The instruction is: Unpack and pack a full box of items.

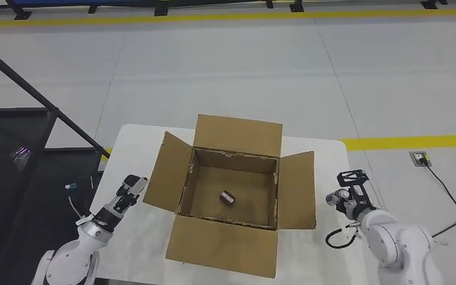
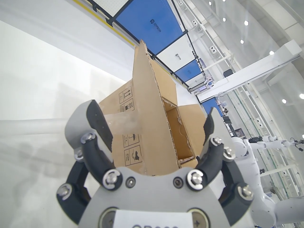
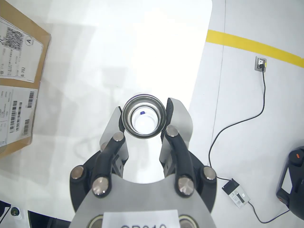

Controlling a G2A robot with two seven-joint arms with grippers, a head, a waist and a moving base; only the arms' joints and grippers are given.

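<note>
Unpacking, one item out and one in.
Clenched in the right jaws, upright over the tabletop (image 3: pixel 118 36): spray can (image 3: pixel 143 116), likely for setting down outside the box (image 1: pixel 239 135). Left jaws released, flap (image 2: pixel 144 100) just ahead. Well apart from both, inside the box: small cylinder (image 1: pixel 228 197).

The white bench (image 1: pixel 139 153) has rounded corners and stands on a pale grey floor (image 1: pixel 214 64). A yellow line (image 3: pixel 251 46) crosses the floor off the bench's right side. Just beside the line sits a floor socket (image 3: pixel 260 64). A black cable (image 3: pixel 264 96) is plugged into it and trails to a small adapter (image 3: pixel 236 194). A black frame (image 1: pixel 28 85) stands to the bench's left. Blue panels (image 2: pixel 142 17) line the far wall, with ceiling lights (image 2: pixel 246 22) above.
</note>
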